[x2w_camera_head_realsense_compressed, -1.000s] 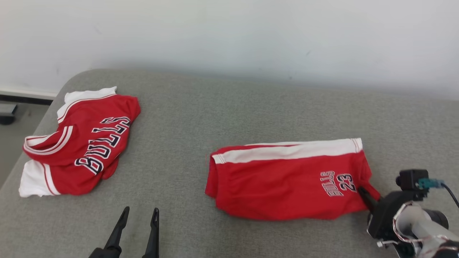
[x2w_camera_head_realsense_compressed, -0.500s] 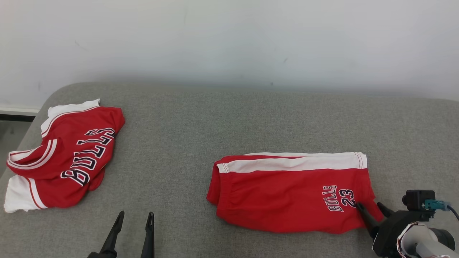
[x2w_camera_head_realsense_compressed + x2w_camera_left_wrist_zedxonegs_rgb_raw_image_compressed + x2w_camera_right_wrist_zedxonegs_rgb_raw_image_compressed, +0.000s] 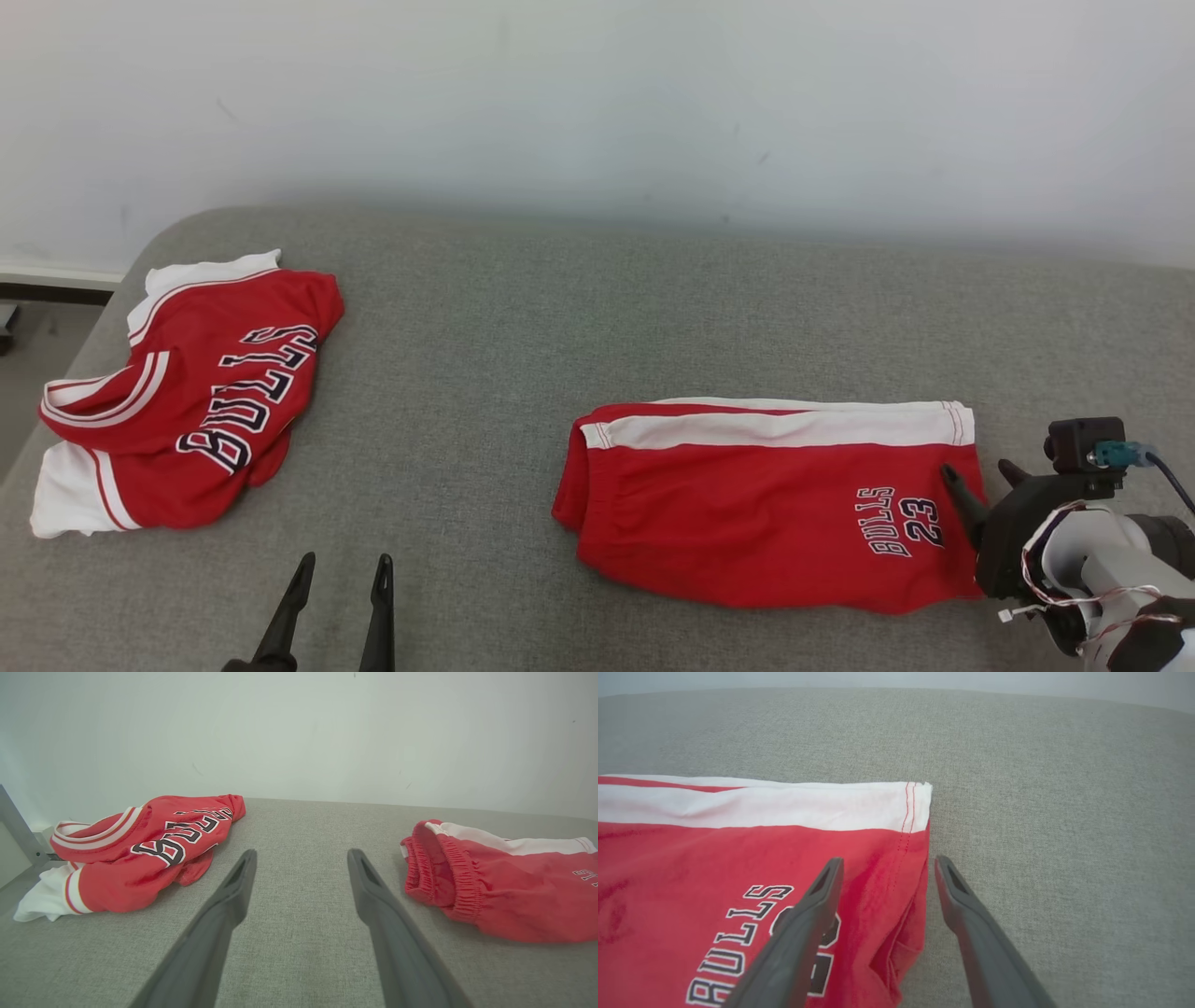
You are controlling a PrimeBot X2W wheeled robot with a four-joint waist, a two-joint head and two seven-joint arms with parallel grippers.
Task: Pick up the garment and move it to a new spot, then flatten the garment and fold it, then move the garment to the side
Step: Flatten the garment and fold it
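Jaws of the right gripper (image 3: 977, 469) are found spread wide, with nothing clamped between them. One finger is placed over the right end of the shorts (image 3: 766, 504), by the "23" print; the other is over bare surface (image 3: 560, 308) just beyond the hem. Whether the cloth is touched cannot be told. Jaws of the left gripper (image 3: 344, 560) are likewise found wide and empty, held over bare surface at the near edge, between the two garments and well apart from both.

The shorts are noted right of centre, toward the near side. They are folded lengthwise and laid flat, with the elastic waistband to the left, the hem to the right and the white side stripe along the far edge. "BULLS 23" is printed near the hem.

A jersey (image 3: 205, 392) in red and white, lettered "BULLS", is noted at the far left, crumpled and partly folded over itself, close to the left edge.

The surface is covered in grey woven fabric, with a rounded far-left corner. No creases or stains are observed on it. A plain pale wall (image 3: 597, 93), faintly scuffed, is recorded directly behind it. At the left, a dark strip (image 3: 56, 291) is seen along the wall foot, above a patch of grey floor (image 3: 26, 373).
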